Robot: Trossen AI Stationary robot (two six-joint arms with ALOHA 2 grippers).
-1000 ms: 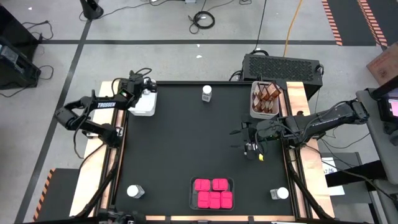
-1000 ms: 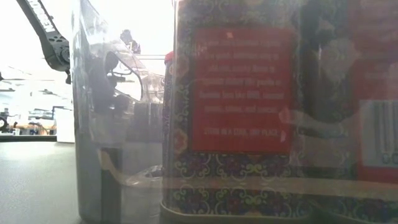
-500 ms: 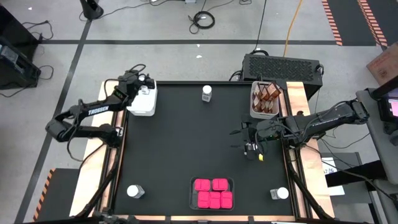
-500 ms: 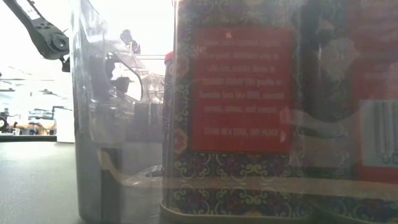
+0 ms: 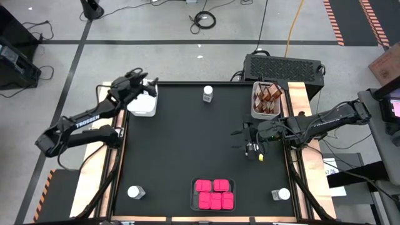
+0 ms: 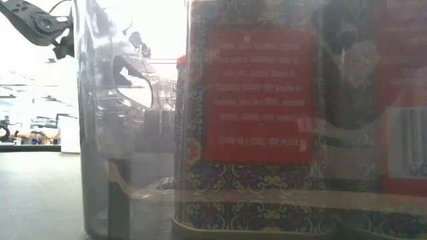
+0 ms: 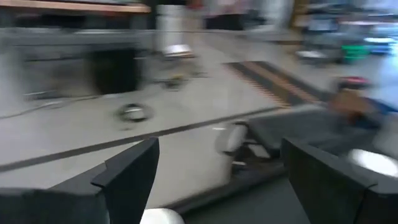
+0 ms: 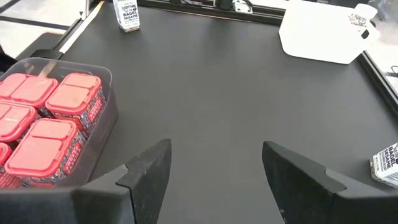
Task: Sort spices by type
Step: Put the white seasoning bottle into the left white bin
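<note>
The spices stand apart on the black table. Pink square-topped boxes (image 5: 214, 192) fill a clear tray at the near edge, shown close up in the right wrist view (image 8: 43, 106). Brown jars (image 5: 267, 99) stand in a tray at the far right. Clear jars with white lids stand at the far middle (image 5: 207, 94), near left (image 5: 135, 192) and near right (image 5: 281, 194). My left gripper (image 5: 140, 84) hovers open above a white tray (image 5: 144, 105) at the far left, nothing between its fingers (image 7: 217, 180). My right gripper (image 5: 250, 144) hangs open and empty (image 8: 214, 180) over the table's right side.
A dark box (image 5: 284, 65) sits just beyond the far right edge. The table's middle (image 5: 187, 144) is bare black surface. In the low view a pink box's label (image 6: 260, 100) behind a clear tray wall fills most of the picture, with my left arm (image 6: 37, 20) at the upper left.
My left gripper has risen from over the white tray and tipped up from pointing down toward level, while its arm has drawn back toward the table's left edge. My right arm has kept still.
</note>
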